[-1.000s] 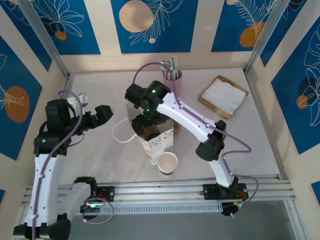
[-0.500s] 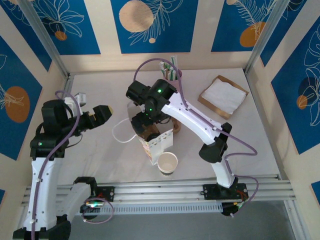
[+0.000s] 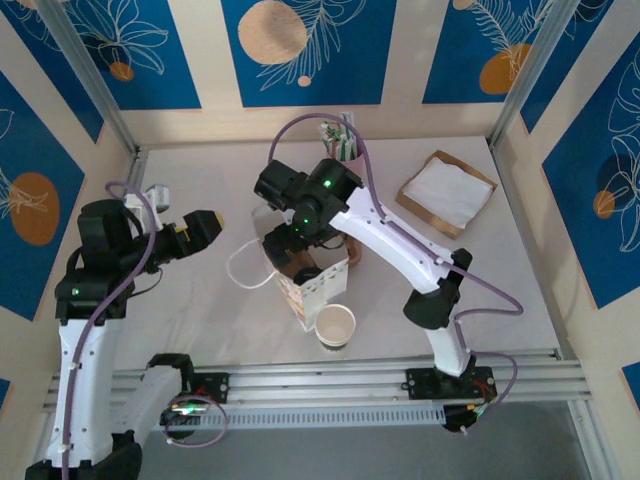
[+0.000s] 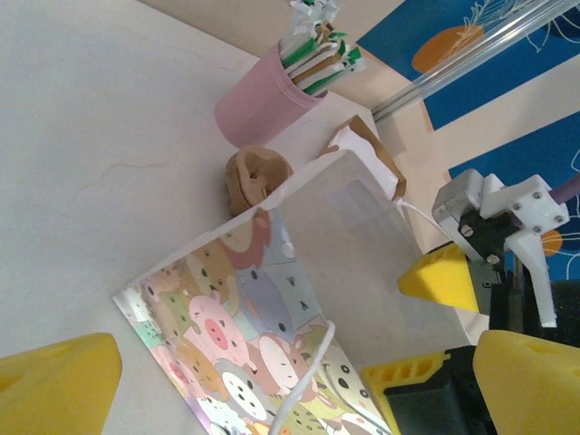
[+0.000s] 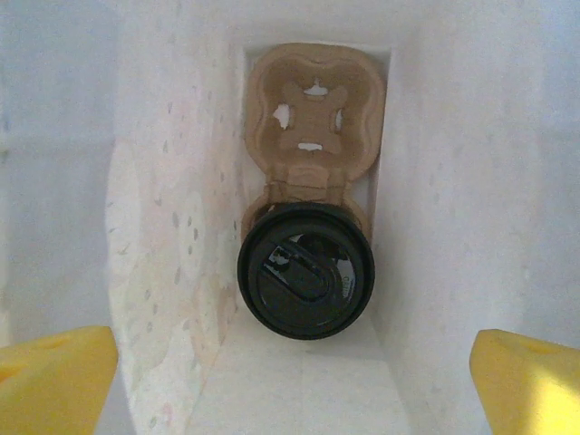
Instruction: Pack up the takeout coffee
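Looking straight down into the white paper bag [image 5: 163, 227]: takeout coffee cup [image 5: 305, 270] with round black plastic lid sits upright in the brown pulp carrier [image 5: 314, 109], directly below the right gripper [image 5: 290, 385], whose jaws are spread wide and empty. Left gripper [image 3: 210, 226] likewise wide and empty, farther off beside the bag.

Our left gripper [image 3: 208, 228]: jaws wide, empty, held level, left of the paper bag [image 3: 318, 287]. Our right gripper [image 3: 288, 250]: jaws wide, empty, pointing down directly above it.
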Robot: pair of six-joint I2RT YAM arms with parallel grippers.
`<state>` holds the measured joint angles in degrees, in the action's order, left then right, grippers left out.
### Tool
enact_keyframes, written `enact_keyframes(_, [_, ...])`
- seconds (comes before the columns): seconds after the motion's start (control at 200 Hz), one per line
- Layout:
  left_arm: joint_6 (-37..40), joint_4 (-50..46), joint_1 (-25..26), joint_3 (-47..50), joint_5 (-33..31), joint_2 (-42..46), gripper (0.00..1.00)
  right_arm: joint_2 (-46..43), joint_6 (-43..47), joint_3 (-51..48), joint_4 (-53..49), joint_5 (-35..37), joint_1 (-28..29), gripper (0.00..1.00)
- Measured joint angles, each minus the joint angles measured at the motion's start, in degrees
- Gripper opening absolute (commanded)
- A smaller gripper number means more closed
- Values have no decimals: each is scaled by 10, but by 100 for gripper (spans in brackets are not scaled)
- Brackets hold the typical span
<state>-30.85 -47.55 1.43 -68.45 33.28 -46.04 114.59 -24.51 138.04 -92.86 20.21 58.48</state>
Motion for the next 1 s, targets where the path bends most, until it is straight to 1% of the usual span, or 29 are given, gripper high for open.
enact_keyframes(0.335, [0,-1,0,-19,12,9,100,-69,0,-6,3,6,8,100])
enact_keyframes(0.52, [0,-1,0,-26,12,14,100,-85,0,-19,9,6,9,100])
enact_keyframes(0.675, [0,-1,0,-29,13,19,100,-106,0,-54,37,6,12,100])
enact_keyframes(1.0, [-5,-1,0,-37,21,32,100,-197,1,-134,110,4,12,99])
